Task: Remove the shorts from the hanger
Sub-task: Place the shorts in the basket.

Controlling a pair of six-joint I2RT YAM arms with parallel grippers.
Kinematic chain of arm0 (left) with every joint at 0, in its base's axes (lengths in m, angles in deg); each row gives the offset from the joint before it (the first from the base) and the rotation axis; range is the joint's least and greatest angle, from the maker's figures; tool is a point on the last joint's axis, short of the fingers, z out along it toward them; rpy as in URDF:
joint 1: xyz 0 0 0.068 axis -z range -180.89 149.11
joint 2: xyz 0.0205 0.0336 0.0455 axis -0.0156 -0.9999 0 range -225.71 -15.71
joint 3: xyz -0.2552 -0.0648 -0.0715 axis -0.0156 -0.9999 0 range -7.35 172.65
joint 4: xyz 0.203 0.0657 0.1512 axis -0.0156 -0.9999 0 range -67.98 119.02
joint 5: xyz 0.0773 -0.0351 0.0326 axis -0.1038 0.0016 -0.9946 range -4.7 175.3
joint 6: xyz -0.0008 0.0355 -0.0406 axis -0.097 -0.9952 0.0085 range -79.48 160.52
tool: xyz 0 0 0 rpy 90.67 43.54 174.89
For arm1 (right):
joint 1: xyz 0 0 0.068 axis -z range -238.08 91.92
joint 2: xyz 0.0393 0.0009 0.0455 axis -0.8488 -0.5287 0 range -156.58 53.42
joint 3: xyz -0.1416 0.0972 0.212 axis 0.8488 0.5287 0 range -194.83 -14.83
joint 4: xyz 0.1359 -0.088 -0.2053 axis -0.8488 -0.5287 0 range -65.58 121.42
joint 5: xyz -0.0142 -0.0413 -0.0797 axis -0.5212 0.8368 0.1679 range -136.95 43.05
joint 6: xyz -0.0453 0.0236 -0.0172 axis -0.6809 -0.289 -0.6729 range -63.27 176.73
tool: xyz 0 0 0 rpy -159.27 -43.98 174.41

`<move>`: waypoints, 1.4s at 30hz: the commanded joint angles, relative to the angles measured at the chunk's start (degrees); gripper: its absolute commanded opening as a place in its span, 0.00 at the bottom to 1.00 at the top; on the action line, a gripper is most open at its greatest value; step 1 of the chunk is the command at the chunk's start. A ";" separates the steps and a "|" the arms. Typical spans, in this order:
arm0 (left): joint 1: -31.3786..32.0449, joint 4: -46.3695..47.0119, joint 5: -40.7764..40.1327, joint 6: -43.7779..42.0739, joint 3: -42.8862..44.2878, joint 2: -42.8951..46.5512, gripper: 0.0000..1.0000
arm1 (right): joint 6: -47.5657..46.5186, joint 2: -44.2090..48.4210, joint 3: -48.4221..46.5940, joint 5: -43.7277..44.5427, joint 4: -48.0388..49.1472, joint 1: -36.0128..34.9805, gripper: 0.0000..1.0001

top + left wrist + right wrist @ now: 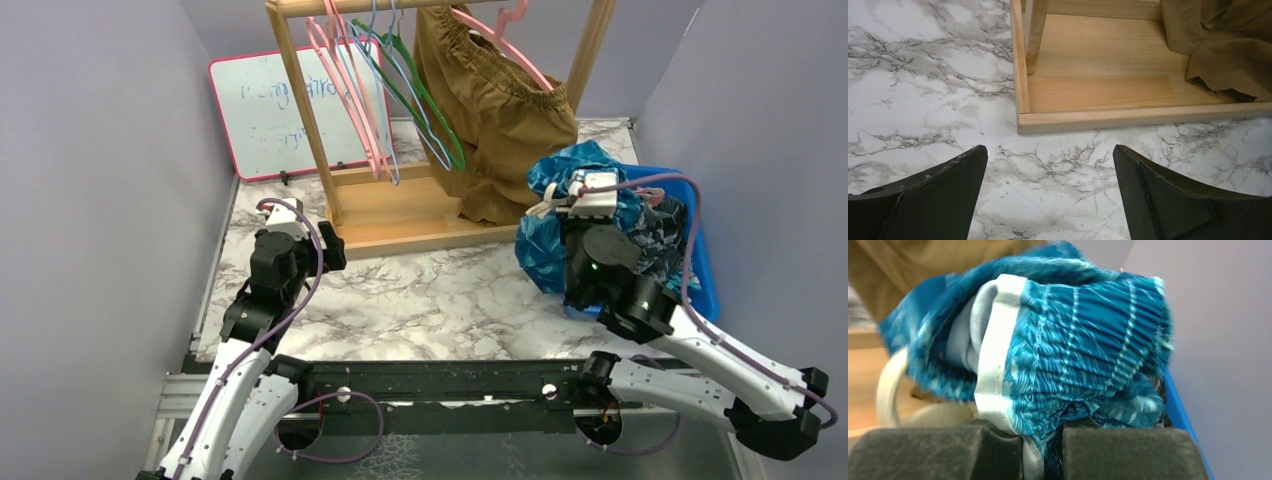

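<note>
Left jaws stand apart, empty, above the white marbled bench (923, 75). Plain orange-brown fabric shorts (500, 110) hang on a pink wire hanger (500, 45). Right jaws pinch teal-blue patterned elastic-waist shorts (1088, 340) over the blue plastic bin (703, 275). Released here, they may slump over its rim.

The table (440, 290) has a white marble-look top veined in grey, running back to the rear wall. A wooden rack base (400, 215), a shallow tray of pale wood with a raised rim, sits flat on it toward the back, its front edge square to the near side. In the back left corner a whiteboard (270, 110) with a pink frame and faint blue writing stands on its lower edge, leaning back. A blue bin (700, 260) rests by the right wall, just beside the rack base's right end.
</note>
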 commanded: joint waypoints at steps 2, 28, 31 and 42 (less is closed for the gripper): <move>-0.38 1.04 1.18 -0.36 -0.45 0.04 0.99 | 9.02 -2.71 -1.21 -19.22 -5.15 19.95 0.01; -0.37 1.22 1.94 -0.58 -0.46 -0.04 0.99 | 18.78 -17.19 -5.00 -47.24 -21.97 62.63 0.02; -0.39 1.34 2.52 -0.64 -0.42 -0.37 0.99 | 22.39 -23.08 0.59 -49.81 -17.50 66.06 0.04; -0.42 1.40 2.34 -0.66 -0.55 -0.30 0.99 | 28.25 -23.99 3.95 -46.35 -14.97 67.75 0.59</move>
